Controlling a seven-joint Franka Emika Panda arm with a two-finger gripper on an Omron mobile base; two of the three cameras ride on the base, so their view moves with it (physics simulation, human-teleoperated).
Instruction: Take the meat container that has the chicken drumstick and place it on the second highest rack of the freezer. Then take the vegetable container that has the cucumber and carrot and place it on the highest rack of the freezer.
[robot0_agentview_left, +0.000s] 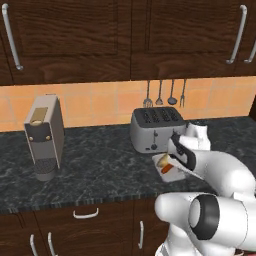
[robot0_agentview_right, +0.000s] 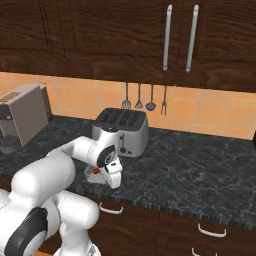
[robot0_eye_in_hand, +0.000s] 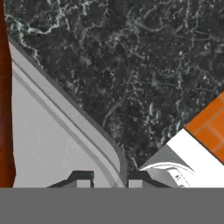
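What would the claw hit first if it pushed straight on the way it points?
Likely the grey tray: its corner rim lies between the tips of the claw, with the dark counter just outside it. Depth is hard to judge.

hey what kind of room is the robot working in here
A kitchen, rendered in simulation. A four-slot toaster and a coffee machine stand on a dark marbled counter, utensils hang on the orange tiled wall, and dark wood cabinets run above and below.
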